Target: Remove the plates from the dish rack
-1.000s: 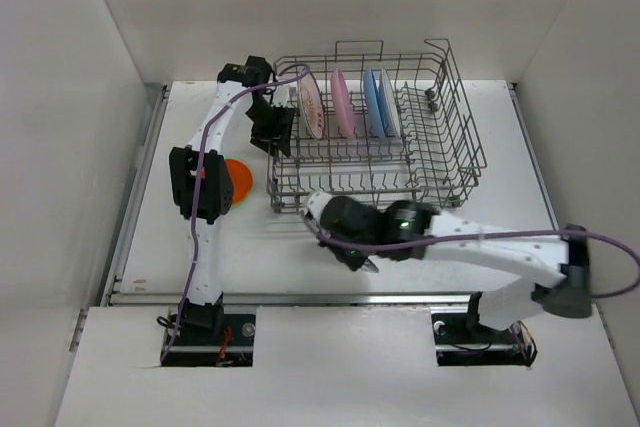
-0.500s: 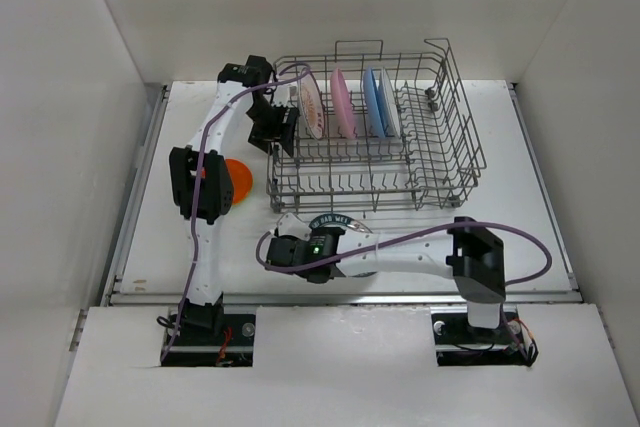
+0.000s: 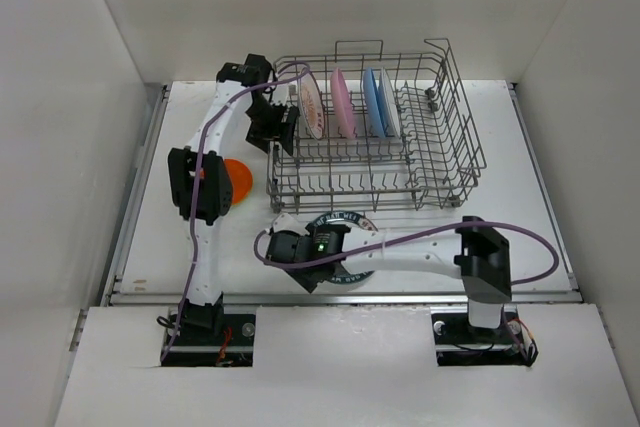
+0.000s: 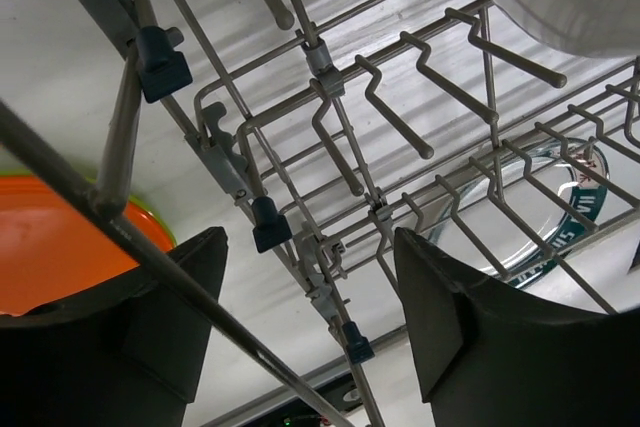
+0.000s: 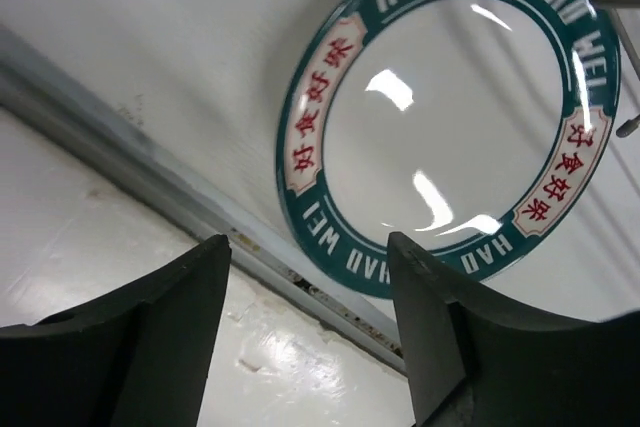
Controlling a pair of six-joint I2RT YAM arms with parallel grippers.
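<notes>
I log a white table (image 3: pixel 530 217) boxed in by plain white walls (image 3: pixel 60 147) on three sides, with a grey metal rail (image 5: pixel 150 162), lightly specked, along its near edge.

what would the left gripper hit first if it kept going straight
Most likely the dish rack: its wires and tines cross right ahead of the open left gripper. The green-rimmed plate shows only beyond them, though depth is hard to judge.

L arm (image 3: pixel 205 177) stretched far fwd, R arm (image 3: pixel 410 252) bent across leftward; L gripper (image 4: pixel 310 332) & R gripper (image 5: pixel 310 332) both spread.
</notes>
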